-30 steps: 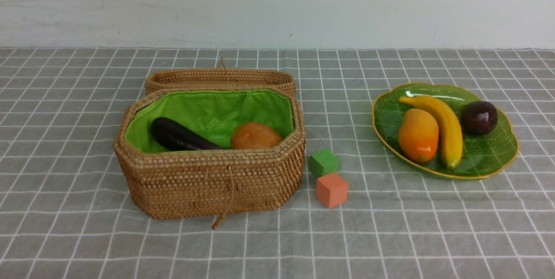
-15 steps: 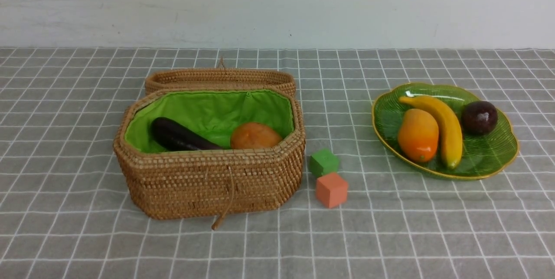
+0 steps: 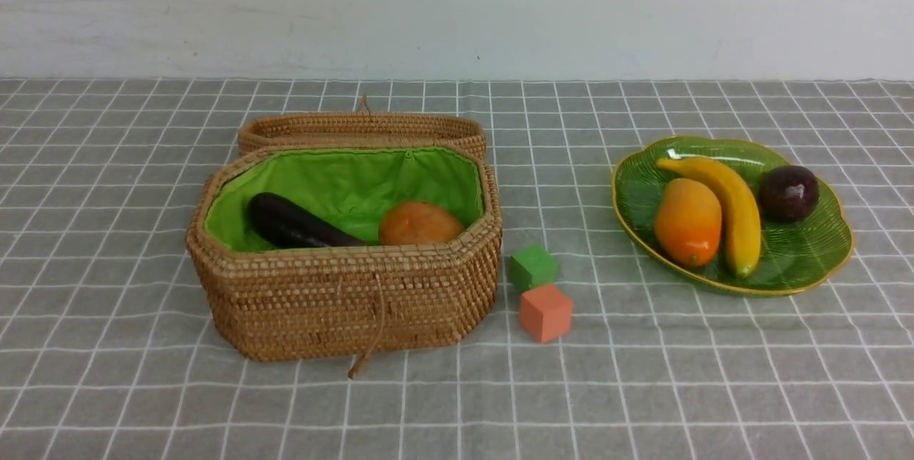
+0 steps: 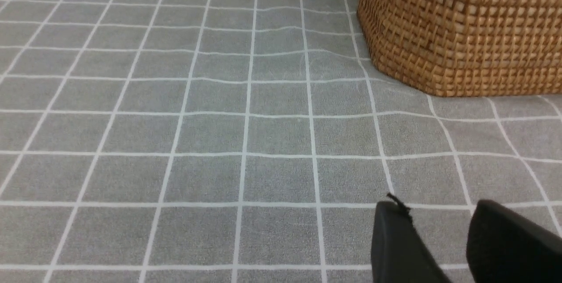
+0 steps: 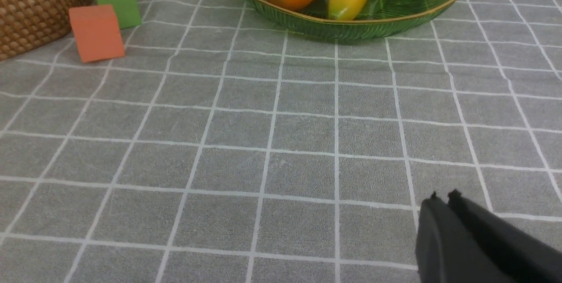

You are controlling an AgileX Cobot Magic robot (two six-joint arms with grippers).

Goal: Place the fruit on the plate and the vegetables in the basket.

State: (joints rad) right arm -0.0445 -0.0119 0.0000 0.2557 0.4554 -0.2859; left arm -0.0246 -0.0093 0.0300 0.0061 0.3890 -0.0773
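The woven basket [image 3: 343, 303] stands left of centre with its lid [image 3: 363, 131] folded back. On its green lining lie a dark purple eggplant [image 3: 296, 224] and an orange-brown potato [image 3: 420, 224]. At the right, the green plate [image 3: 800, 260] holds a mango [image 3: 687, 221], a banana [image 3: 732, 210] and a round maroon fruit [image 3: 788, 193]. No arm shows in the front view. My left gripper [image 4: 439, 212] is open and empty over bare cloth, a little short of the basket [image 4: 465, 28]. My right gripper [image 5: 443, 196] is shut and empty, well short of the plate [image 5: 351, 28].
A green cube [image 3: 533, 267] and a salmon cube [image 3: 545, 312] sit on the grey checked cloth between basket and plate, close to the basket's right end. The right wrist view also catches both, salmon cube [image 5: 95, 32] and green cube [image 5: 117, 1]. A white wall backs the table.
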